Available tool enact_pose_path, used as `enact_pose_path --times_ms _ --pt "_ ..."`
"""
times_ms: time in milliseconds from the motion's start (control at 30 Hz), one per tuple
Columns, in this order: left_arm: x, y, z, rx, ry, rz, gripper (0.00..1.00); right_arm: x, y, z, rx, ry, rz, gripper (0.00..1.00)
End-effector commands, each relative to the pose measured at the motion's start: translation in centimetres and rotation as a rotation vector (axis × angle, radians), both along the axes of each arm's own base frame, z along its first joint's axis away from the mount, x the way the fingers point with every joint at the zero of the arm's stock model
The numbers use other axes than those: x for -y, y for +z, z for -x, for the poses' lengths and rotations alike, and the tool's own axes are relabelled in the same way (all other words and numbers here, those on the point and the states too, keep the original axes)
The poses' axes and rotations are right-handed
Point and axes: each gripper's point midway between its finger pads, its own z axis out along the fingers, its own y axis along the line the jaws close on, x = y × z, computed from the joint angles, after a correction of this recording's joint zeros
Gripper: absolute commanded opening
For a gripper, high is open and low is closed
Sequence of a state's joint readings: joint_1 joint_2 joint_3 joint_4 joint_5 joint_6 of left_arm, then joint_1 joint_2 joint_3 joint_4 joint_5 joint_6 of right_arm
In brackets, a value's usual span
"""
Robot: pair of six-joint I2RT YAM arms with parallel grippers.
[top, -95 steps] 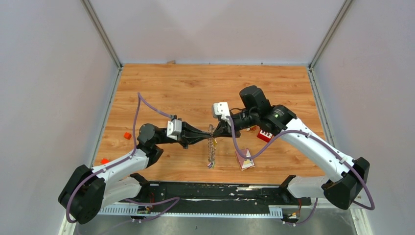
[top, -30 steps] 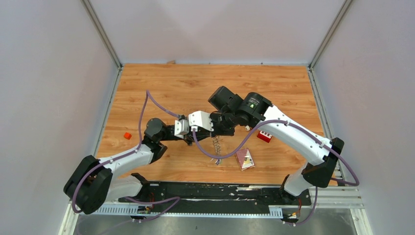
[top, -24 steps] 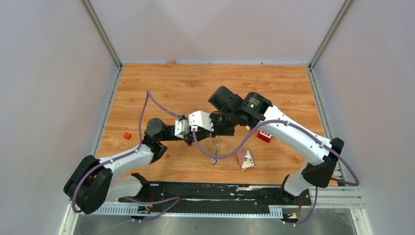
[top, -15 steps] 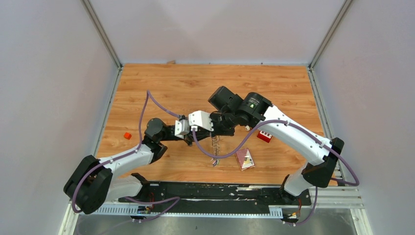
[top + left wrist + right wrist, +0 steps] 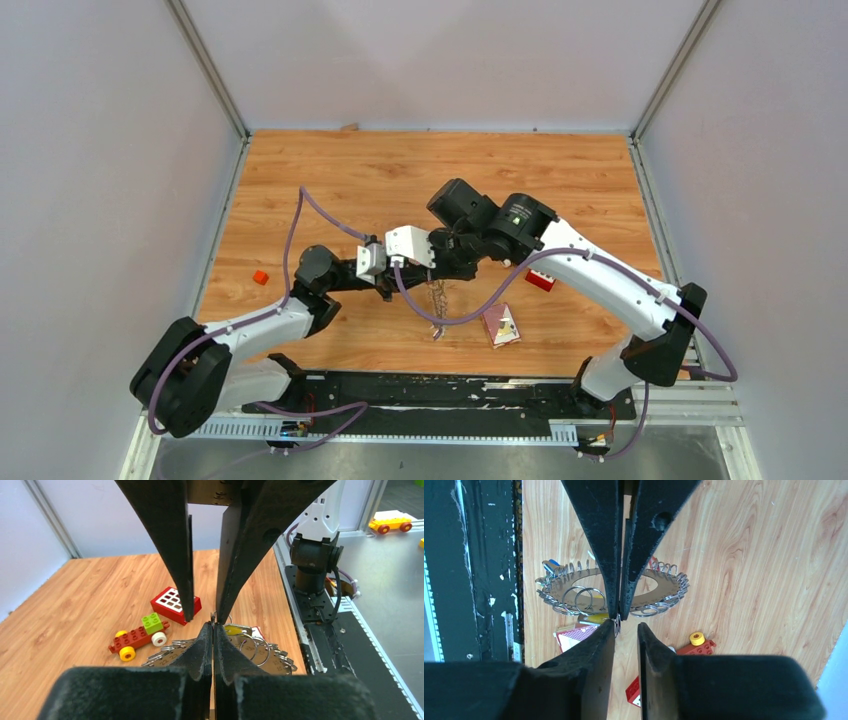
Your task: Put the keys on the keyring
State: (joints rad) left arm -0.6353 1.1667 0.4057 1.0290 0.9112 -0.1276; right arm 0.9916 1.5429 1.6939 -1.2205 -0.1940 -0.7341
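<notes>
We find the keyring point(image 5: 436, 305) raised off the desk point(image 5: 340, 180), roughly midway between the left and right edges and somewhat nearer the near edge. From above it shows edge-on, as a narrow spiky strip hanging below the point where the two arms meet. The left hand point(image 5: 213, 626) has its fingers pressed together on a small wire loop at their tips. We judge this to be the top of the keyring, pinched so that the wreath hangs free and its wire is offered to the other arm. The right hand point(image 5: 626, 626) faces it tip to tip with its fingers slightly apart. It holds nothing that we can make out. A yellow-headed key point(image 5: 235, 629) lies against the wreath just under the left fingertips, and a blue-headed key point(image 5: 551, 566) sits at the wreath's rim. We cannot tell whether either is threaded on the wire. We judge the task to be at a hand-over or re-grip, with the threading unconfirmed. Working room at the pinch is very tight, since the two pairs of fingertips are almost touching. Under the hands are a toy car point(image 5: 140, 636), a red block point(image 5: 541, 279) with white buttons towards the right edge, and a patterned card point(image 5: 501, 326) close to the near edge, so a dropped ring could land among them. A small orange block point(image 5: 260, 277) sits well apart near the left edge. The far half of the desk offers open room for swinging either arm.
</notes>
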Motion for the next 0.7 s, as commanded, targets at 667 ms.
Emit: enact_pose_path --times_ms 667 --pt "-1.8 5.8 1.6 0.040 0.017 0.223 0.00 0.5 7.3 1.8 -0.121 0.126 -0.659 0.49"
